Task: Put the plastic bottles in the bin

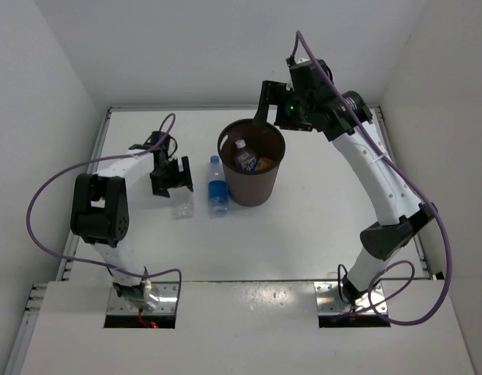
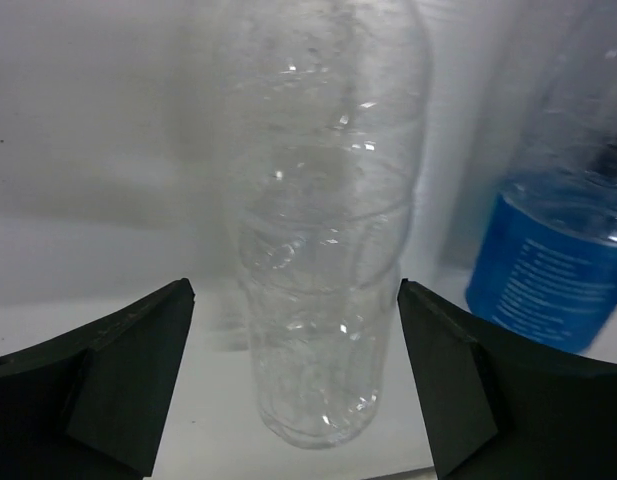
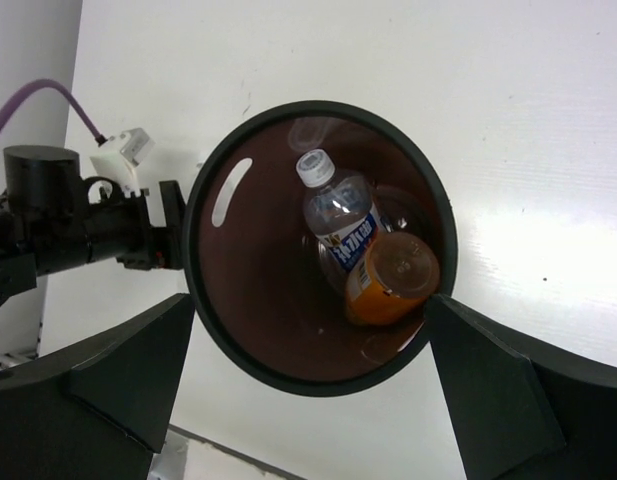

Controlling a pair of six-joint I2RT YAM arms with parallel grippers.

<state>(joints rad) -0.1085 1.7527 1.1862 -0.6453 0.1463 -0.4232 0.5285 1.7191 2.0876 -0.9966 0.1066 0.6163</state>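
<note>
The left gripper [image 2: 293, 292] is spread wide and empty, straddling the plain clear bottle [image 2: 323, 250] left of the bin [image 1: 252, 191], with the blue-labelled bottle [image 1: 217, 187] between them. The right gripper [image 3: 310, 300] gapes empty above the bin, which holds the white-labelled bottle [image 3: 340, 215] and the orange bottle [image 3: 388, 280]. The label print is unreadable.

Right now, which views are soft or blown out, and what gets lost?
Left wrist: plain clear bottle is soft, traced by glints, its top fading into the white backdrop; blue-labelled bottle blurred at the right edge. Right wrist: sharp, bin interior readable, bright patch on the table at right. Top external: even light, but the plain clear bottle barely shows against the table.
</note>
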